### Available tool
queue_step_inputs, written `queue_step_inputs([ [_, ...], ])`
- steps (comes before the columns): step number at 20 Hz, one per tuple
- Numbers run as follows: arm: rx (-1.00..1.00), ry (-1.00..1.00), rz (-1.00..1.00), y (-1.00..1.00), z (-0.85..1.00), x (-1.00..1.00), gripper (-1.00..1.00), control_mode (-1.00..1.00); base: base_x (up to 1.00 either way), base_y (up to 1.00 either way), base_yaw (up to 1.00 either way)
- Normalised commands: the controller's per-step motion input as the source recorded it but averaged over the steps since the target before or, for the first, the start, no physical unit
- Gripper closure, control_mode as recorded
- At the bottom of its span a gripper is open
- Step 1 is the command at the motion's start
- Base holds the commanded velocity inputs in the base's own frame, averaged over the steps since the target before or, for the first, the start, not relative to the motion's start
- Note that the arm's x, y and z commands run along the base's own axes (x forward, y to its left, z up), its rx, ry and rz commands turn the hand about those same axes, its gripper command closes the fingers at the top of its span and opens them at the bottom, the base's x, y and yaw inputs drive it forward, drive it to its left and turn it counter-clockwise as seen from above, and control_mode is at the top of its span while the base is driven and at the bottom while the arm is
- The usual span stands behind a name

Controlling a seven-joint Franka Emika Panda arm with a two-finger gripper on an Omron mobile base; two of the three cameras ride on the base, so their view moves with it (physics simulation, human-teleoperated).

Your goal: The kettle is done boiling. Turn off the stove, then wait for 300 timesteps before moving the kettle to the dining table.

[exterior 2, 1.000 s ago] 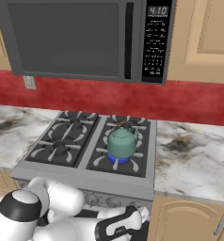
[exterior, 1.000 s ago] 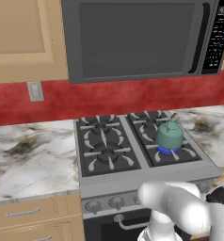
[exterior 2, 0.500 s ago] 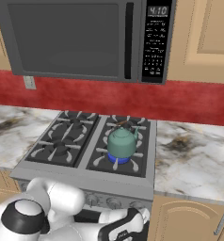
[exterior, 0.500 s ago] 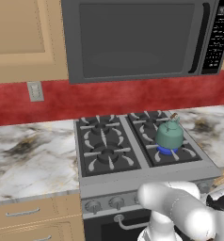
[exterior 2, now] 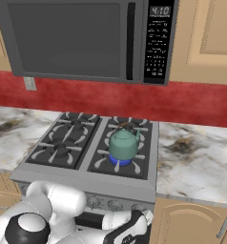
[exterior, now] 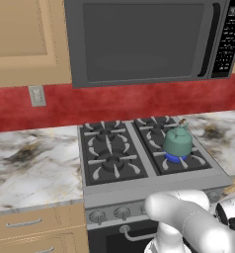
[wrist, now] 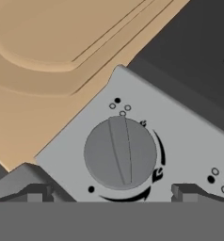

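On the stove [exterior 2: 63, 177]: the kettle [exterior 2: 123, 144] sits on a burner with blue fire.
Gripper [wrist: 111, 196]: wide open, holding nothing.
Do it well: put both fingers around the knob [wrist: 120, 153], squeeze, then turn.

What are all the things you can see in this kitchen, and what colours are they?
kettle: one, teal-green, on the stove's front right burner, over a blue flame.
stove: one, steel with two black grates, set between the marble counters.
knob: one seen close up, grey, on the stove's front panel, right before the hand camera.
microwave: one, dark grey, above the stove.
counters: two, white marble with brown veins, either side of the stove.
back wall: red, with one pale outlet plate.
cabinets: tan wood, above and below.
gripper: one, dark fingertips, open, either side of the knob.
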Motion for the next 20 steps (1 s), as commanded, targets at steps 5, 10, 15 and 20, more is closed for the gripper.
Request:
queue_step_inputs([
  [5,0.0,0.0,0.0,-0.01,-0.05,0.07,-1.0,-1.0,0.0,0.0,0.0],
  [10,0.0,0.0,0.0,-0.02,-0.08,0.05,-1.0,-1.0,0.0,0.0,0.0],
  [15,0.0,0.0,0.0,-0.06,-0.09,0.06,-1.0,-1.0,0.0,0.0,0.0],
  [20,0.0,0.0,0.0,-0.01,-0.04,0.13,-1.0,-1.0,0.0,0.0,0.0],
])
